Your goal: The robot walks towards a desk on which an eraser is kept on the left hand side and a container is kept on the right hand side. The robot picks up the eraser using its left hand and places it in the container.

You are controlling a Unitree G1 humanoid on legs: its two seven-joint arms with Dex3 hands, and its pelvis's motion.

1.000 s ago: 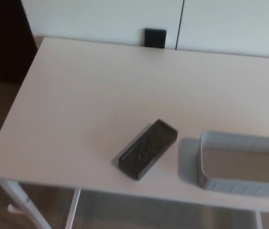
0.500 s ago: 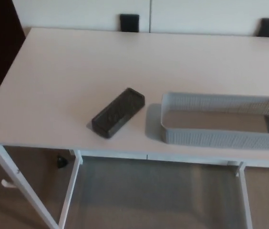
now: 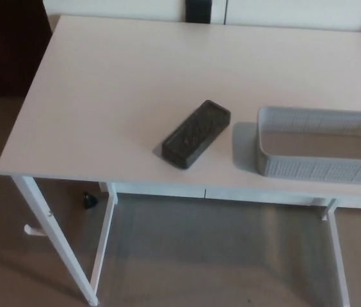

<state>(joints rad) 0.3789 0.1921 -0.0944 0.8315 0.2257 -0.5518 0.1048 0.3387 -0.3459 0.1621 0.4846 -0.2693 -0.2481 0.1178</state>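
A dark, oblong eraser (image 3: 196,133) lies flat and slanted on the white desk (image 3: 129,83), near its front edge and close to the centre of the head view. To its right stands a grey mesh container (image 3: 321,167), long and shallow, with nothing visible inside; its right end runs out of the picture. A gap of bare desk separates the two. Neither of my hands shows in this view.
The desk's white legs (image 3: 56,236) and crossbars stand over a brown floor. A small dark object (image 3: 89,201) lies on the floor under the desk's left side. Two black fittings (image 3: 198,10) sit against the white wall behind the desk.
The whole picture has shifted as the camera moved; the desk now sits higher and further right than half a second ago. Eraser and container keep their places on the desk.
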